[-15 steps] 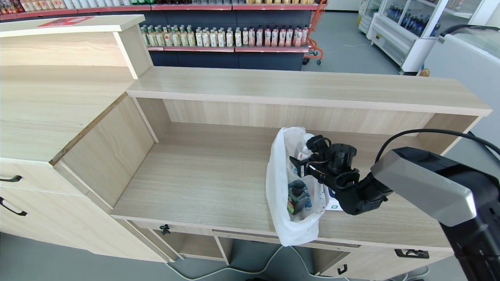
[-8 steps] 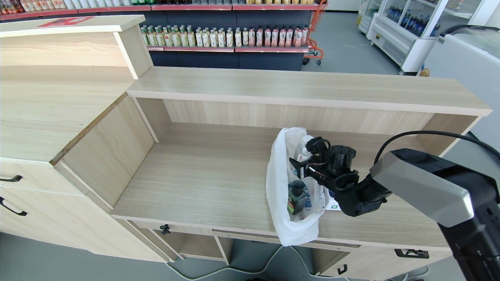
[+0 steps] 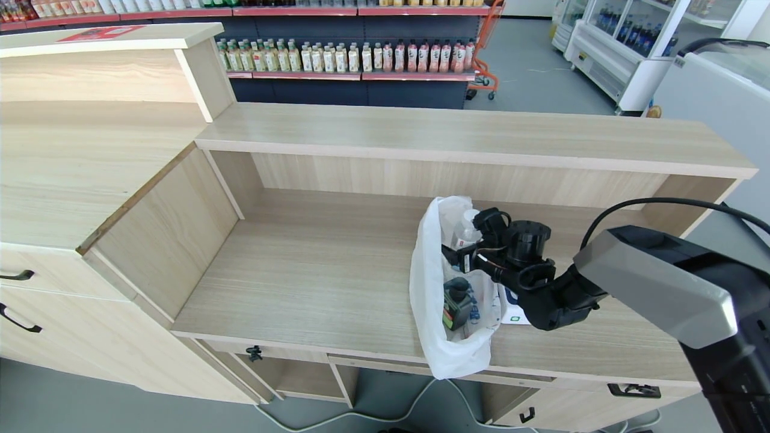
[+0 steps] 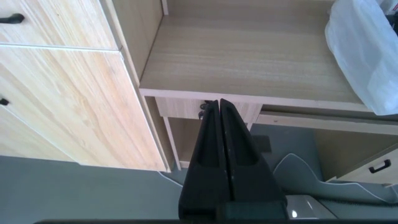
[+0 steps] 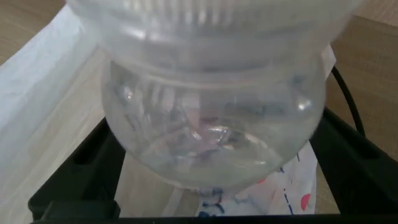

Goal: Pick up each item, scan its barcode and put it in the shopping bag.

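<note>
My right gripper (image 3: 462, 255) is open around a clear bottle (image 5: 211, 124) in the mouth of the white bag (image 3: 428, 282) on the counter (image 3: 313, 270); my left gripper (image 4: 219, 109) hangs empty, jaws pressed together

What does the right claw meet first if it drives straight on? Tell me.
Probably the white wall of the shopping bag: the right claw, open around the clear bottle, points into it. Depth is unclear.
</note>
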`<state>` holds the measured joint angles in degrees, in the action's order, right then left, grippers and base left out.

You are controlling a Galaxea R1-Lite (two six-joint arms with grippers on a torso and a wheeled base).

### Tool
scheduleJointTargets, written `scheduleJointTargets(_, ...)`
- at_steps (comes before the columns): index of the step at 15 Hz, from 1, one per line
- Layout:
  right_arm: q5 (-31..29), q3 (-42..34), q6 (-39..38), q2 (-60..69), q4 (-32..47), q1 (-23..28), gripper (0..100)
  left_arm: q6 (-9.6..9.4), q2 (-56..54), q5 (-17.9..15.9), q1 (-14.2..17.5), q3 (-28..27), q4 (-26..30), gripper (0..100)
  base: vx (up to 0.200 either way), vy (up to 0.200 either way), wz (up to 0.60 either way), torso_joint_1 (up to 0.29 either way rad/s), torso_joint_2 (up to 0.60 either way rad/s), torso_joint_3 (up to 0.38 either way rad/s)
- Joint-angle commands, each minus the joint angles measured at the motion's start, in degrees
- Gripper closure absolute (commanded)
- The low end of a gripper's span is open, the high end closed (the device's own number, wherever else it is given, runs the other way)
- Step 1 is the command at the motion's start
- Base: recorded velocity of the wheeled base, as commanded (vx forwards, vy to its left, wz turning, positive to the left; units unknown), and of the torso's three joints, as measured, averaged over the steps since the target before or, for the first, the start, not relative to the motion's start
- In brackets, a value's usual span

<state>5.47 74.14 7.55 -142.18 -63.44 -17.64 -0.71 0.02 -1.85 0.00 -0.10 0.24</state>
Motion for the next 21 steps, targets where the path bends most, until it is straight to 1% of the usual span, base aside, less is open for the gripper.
scheduleJointTargets(1,0.33,-1.55,-0.43,3.4,0.42,0.41,0,0.0,-0.02,0.01,0.0,0.01,0.02,100,0.0,0.0,0.0,0.0,0.0,0.0)
scheduleJointTargets(3,1.82,-6.91,-1.22,8.5,0.16,0.5,0,0.0,-0.02,0.01,0.0,0.01,0.02,100,0.0,0.0,0.0,0.0,0.0,0.0)
scheduleJointTargets(6,2.09,-14.11,-4.56,18.34,3.67,0.24,0,0.0,-0.02,0.01,0.0,0.01,0.02,100,0.0,0.0,0.0,0.0,0.0,0.0)
scheduleJointTargets(10,1.56,-19.83,-9.66,31.35,7.81,0.94,0,0.0,-0.02,0.01,0.0,0.01,0.02,100,0.0,0.0,0.0,0.0,0.0,0.0)
scheduleJointTargets(11,1.47,-21.06,-10.01,33.72,8.77,1.38,0,0.0,-0.02,0.01,0.0,0.01,0.02,100,0.0,0.0,0.0,0.0,0.0,0.0)
scheduleJointTargets(12,1.03,-24.05,-9.92,37.68,9.56,2.08,0,0.0,-0.02,0.01,0.0,-0.08,0.02,100,0.0,0.0,0.0,0.0,0.0,0.0)
scheduleJointTargets(13,-1.25,-30.55,-9.83,43.83,9.21,3.67,0,0.0,-0.02,0.01,0.0,0.01,0.02,100,0.0,0.0,0.0,0.0,0.0,0.0)
scheduleJointTargets(14,-3.45,-35.03,-9.92,48.22,9.39,4.81,0,0.0,-0.02,0.01,0.0,0.01,0.02,100,0.0,0.0,0.0,0.0,0.0,0.0)
scheduleJointTargets(17,-10.66,-52.43,-8.42,61.76,9.83,8.59,0,0.0,0.06,0.01,0.0,0.01,0.02,100,0.0,0.0,0.0,0.0,0.0,0.0)
scheduleJointTargets(19,-11.1,-61.49,-7.63,68.53,9.74,11.05,0,0.0,-0.02,0.01,0.0,0.01,0.02,100,0.0,0.0,0.0,0.0,0.0,0.0)
scheduleJointTargets(21,-11.19,-71.24,-7.63,78.55,10.0,12.98,0,0.0,-0.02,0.01,0.0,0.01,0.02,100,0.0,0.0,0.0,0.0,0.0,0.0)
